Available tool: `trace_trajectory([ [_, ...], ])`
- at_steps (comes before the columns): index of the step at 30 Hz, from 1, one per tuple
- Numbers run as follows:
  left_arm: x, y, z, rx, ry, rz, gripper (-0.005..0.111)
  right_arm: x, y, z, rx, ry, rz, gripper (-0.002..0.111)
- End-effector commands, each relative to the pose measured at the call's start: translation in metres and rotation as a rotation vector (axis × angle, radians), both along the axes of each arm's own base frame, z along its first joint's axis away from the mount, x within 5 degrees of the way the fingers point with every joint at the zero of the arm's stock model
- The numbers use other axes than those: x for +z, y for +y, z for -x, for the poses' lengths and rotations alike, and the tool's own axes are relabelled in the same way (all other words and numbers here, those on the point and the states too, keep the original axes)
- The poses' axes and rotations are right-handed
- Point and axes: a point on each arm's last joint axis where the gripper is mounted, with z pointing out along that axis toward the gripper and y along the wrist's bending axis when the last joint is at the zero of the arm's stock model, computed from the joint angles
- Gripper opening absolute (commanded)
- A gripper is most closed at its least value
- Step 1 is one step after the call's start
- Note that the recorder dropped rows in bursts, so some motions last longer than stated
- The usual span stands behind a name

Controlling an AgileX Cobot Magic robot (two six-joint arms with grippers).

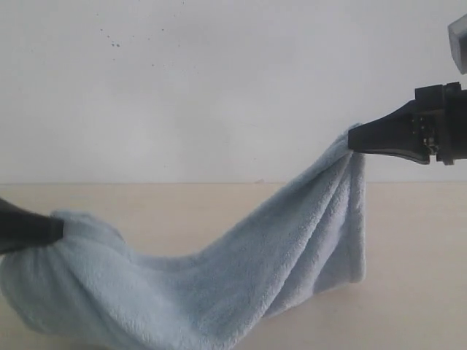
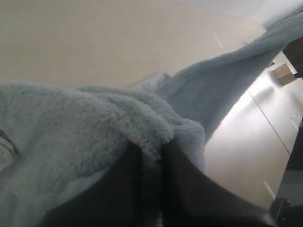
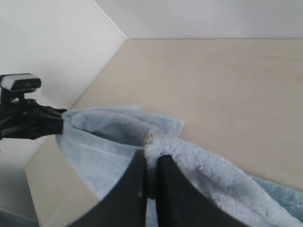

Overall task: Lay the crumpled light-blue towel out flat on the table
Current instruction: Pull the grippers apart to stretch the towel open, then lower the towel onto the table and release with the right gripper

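Observation:
The light-blue towel (image 1: 241,270) hangs stretched between both grippers, sagging in the middle onto the beige table (image 1: 182,211). My left gripper (image 1: 58,228) holds one end low at the left edge, shut on a fluffy fold (image 2: 151,150). High on the right, my right gripper (image 1: 352,138) is shut on the other end, well above the table. In the right wrist view the black fingers (image 3: 137,184) pinch the towel's edge (image 3: 152,153), and the towel (image 3: 109,137) runs down to the far left gripper (image 3: 59,120).
A white wall (image 1: 219,87) rises behind the table. A small grey camera (image 3: 21,82) sits above the left arm. Floor and a small box (image 2: 284,73) show beyond the table edge in the left wrist view.

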Motion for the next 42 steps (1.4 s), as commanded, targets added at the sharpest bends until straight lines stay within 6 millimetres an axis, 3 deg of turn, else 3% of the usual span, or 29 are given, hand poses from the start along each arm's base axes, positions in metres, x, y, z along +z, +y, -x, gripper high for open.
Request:
trace_trajectory([
  [1, -0.032, -0.001, 0.008, 0.0, 0.142, 0.006, 0.005, 0.003, 0.001, 0.005, 0.021, 0.0, -0.018, 0.001],
  [4, -0.046, -0.002, 0.014, -0.02, 0.208, 0.006, 0.018, 0.004, 0.002, 0.006, 0.035, 0.004, -0.024, 0.007],
  [9, -0.052, -0.003, 0.018, -0.007, 0.276, 0.023, 0.063, 0.004, 0.003, 0.007, 0.037, 0.04, -0.044, 0.042],
  [11, -0.051, -0.003, 0.018, -0.001, 0.291, 0.033, 0.072, -0.001, 0.003, 0.009, 0.033, 0.071, -0.051, 0.051],
  [22, -0.031, -0.009, 0.027, -0.051, 0.238, 0.086, 0.069, -0.046, 0.005, 0.029, 0.048, 0.19, -0.051, 0.051],
  [34, -0.026, -0.011, 0.037, -0.048, 0.215, 0.066, 0.066, -0.061, -0.009, 0.006, -0.228, 0.109, 0.136, 0.051],
  [42, -0.025, -0.011, 0.037, -0.044, 0.209, 0.067, 0.066, -0.102, 0.013, -0.018, -0.232, 0.136, 0.274, 0.051],
])
